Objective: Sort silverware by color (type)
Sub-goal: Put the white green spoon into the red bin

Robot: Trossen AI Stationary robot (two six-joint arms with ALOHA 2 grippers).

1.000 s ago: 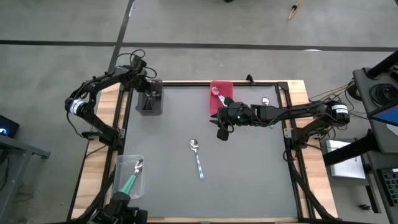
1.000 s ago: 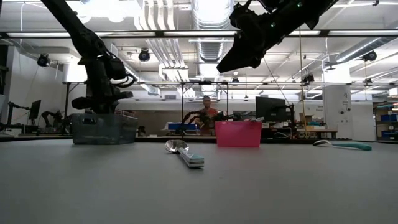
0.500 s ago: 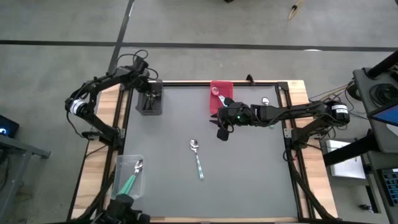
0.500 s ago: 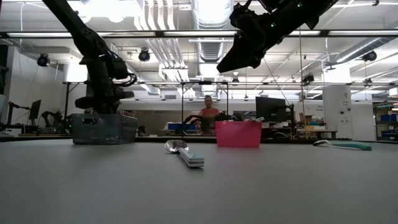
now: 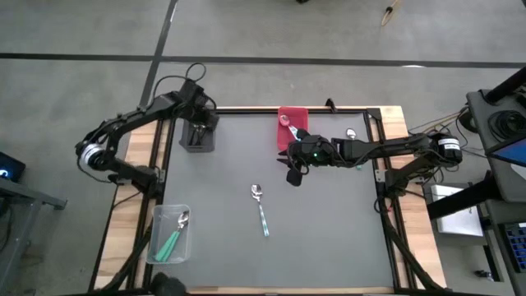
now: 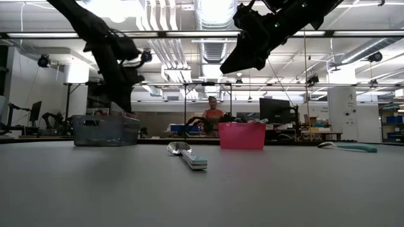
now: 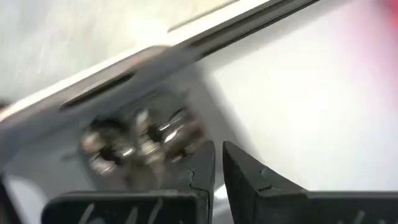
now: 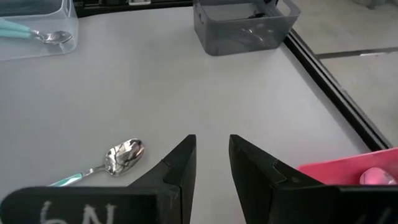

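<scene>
The table is a dark grey mat in a wooden frame. The right arm reaches in from three o'clock, stretched almost level, and its right gripper hangs above the mat just below the red bin at twelve o'clock — fingers parted by a narrow gap, holding nothing. The left arm bends in from nine o'clock to the grey bin at ten o'clock; the left gripper hovers over it, fingers nearly together and empty.

A clear bin at seven o'clock holds teal-handled spoons. One light-blue-handled spoon lies alone at the mat's centre, well apart from both grippers. Another spoon sits at two o'clock — beside the right arm.
</scene>
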